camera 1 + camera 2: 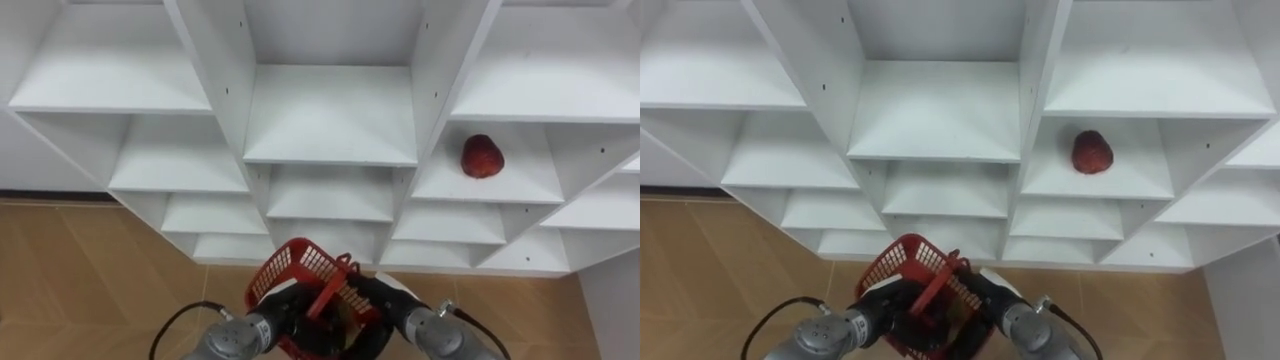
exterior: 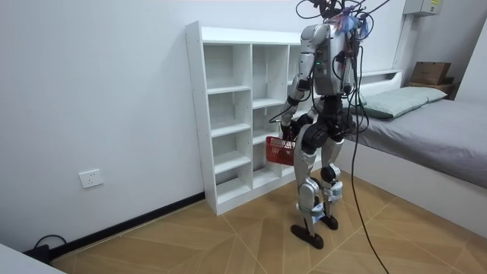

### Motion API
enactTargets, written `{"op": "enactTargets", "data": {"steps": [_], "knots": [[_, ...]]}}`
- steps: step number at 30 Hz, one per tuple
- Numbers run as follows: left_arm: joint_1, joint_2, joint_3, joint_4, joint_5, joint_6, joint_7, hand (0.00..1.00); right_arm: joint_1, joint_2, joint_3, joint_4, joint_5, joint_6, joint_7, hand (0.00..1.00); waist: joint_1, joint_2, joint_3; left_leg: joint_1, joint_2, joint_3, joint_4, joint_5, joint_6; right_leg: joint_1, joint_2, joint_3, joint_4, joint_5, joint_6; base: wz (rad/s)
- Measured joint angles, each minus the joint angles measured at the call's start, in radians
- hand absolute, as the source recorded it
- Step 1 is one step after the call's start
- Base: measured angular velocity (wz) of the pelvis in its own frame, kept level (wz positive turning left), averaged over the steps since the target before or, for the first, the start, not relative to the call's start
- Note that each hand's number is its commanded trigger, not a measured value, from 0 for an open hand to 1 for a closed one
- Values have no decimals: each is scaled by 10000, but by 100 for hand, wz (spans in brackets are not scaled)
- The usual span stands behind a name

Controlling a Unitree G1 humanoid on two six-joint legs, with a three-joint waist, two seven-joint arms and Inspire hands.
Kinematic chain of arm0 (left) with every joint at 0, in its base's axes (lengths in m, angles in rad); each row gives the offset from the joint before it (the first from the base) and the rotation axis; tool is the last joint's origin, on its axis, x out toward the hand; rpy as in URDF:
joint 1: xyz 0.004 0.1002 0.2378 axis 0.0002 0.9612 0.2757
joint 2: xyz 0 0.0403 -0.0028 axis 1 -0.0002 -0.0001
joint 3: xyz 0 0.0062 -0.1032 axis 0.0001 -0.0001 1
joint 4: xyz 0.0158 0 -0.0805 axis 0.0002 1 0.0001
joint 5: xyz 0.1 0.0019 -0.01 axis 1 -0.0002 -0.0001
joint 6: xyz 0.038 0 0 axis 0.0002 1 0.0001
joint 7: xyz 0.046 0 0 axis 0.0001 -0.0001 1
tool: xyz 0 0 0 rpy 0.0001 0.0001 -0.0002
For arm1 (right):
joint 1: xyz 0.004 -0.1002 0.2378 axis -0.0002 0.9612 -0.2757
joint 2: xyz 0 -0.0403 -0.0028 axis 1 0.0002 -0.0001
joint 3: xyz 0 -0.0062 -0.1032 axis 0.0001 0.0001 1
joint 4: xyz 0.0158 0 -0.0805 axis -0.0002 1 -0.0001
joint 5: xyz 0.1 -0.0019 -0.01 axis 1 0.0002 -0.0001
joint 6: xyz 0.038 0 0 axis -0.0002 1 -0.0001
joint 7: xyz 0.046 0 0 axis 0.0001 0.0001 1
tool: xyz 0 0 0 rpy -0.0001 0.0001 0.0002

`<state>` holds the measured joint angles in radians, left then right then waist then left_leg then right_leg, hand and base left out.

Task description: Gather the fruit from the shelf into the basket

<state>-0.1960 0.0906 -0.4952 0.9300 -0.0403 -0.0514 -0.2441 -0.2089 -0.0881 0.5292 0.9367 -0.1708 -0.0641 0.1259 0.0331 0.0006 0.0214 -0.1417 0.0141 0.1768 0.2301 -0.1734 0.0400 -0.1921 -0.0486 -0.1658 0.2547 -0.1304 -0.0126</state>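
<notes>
A red fruit (image 1: 482, 156) lies on a shelf in the right column of the white closet (image 1: 330, 110), at mid height. Low in front of me I hold a red mesh basket (image 1: 300, 268) with its handle (image 1: 328, 292) tilted across the top. My left hand (image 1: 283, 308) is curled against the basket's left side. My right hand (image 1: 385, 296) rests at the basket's right rim and reaches partly inside it. The fruit sits well above and to the right of both hands. In the room view I stand facing the closet (image 2: 228, 114) with the basket (image 2: 280, 151) at hip height.
The other closet compartments hold nothing. Wooden floor (image 1: 80, 280) stretches below the closet. A bed (image 2: 426, 129) stands behind me on the room view's right, and a white wall (image 2: 91, 99) runs along its left.
</notes>
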Motion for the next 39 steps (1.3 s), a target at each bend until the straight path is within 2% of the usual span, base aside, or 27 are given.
{"op": "enactTargets", "data": {"steps": [5,7,8,9,12,14,17,20,25,32,36,39], "knots": [[151,110,10,1,1,3,36,100,171,-121,-2,-131,-9,2,-17,0,-9,-65,-29,487,3,-17,-208,-1,-1,500,109,-6,-209,14,22,0],[204,177,7,2,1,2,181,100,300,-178,-3,-261,-53,1,-15,0,-1,-98,-60,644,20,-17,-273,-3,-4,665,133,-15,-301,18,17,0],[270,234,19,-13,1,2,246,100,413,-244,-22,-411,-285,1,-20,0,-21,-118,-113,690,25,-30,-290,-8,-13,725,141,-22,-332,18,16,0],[365,283,40,-126,0,3,340,100,465,-332,-29,-612,-502,2,-25,0,-34,-134,-130,687,28,-31,-300,-8,-14,720,147,-22,-337,17,15,0],[479,394,54,-209,-37,3,461,100,740,-638,-60,-1346,-888,0,-173,0,-57,-152,-139,736,25,-17,-340,-9,-15,742,151,-10,-351,17,16,0],[550,438,61,-209,-158,17,509,100,895,-677,-117,-1517,-1011,1,-293,0,-67,-168,-138,894,22,7,-417,-9,-16,874,152,-2,-382,11,21,-4],[695,463,273,-316,-560,32,568,100,1363,-677,-425,-1951,-1124,16,-381,0,-66,-224,-154,1062,4,11,-453,-24,-33,1055,152,28,-431,-19,37,0],[924,522,437,-354,-918,39,606,100,1637,-723,-428,-2367,-1123,30,-433,0,-46,-252,-164,1240,6,106,-583,-24,-33,1115,193,257,-439,-20,41,-12],[1432,542,639,-362,-1960,130,780,100,2218,-869,-522,-3260,-1118,128,-627,0,-66,-298,-193,1391,17,99,-643,-44,-57,1254,223,260,-511,-25,49,-3],[2266,655,1928,-847,-2336,142,818,100,3480,-1143,-2068,-5428,-635,135,-1168,0,-46,-239,-167,1714,35,100,-683,-141,-87,1492,263,290,-553,-73,52,-3],[2610,784,2157,-845,-2342,144,819,100,3521,-1086,-2745,-5913,-43,107,-1605,0,-276,-127,-132,1910,63,98,-696,-189,-108,1729,317,314,-693,-65,52,-1],[2698,776,2261,-845,-2354,144,822,100,3530,-972,-2878,-6067,73,101,-1890,0,-301,-27,-152,1916,77,110,-705,-204,-126,1746,354,453,-685,-67,48,-8]]}}
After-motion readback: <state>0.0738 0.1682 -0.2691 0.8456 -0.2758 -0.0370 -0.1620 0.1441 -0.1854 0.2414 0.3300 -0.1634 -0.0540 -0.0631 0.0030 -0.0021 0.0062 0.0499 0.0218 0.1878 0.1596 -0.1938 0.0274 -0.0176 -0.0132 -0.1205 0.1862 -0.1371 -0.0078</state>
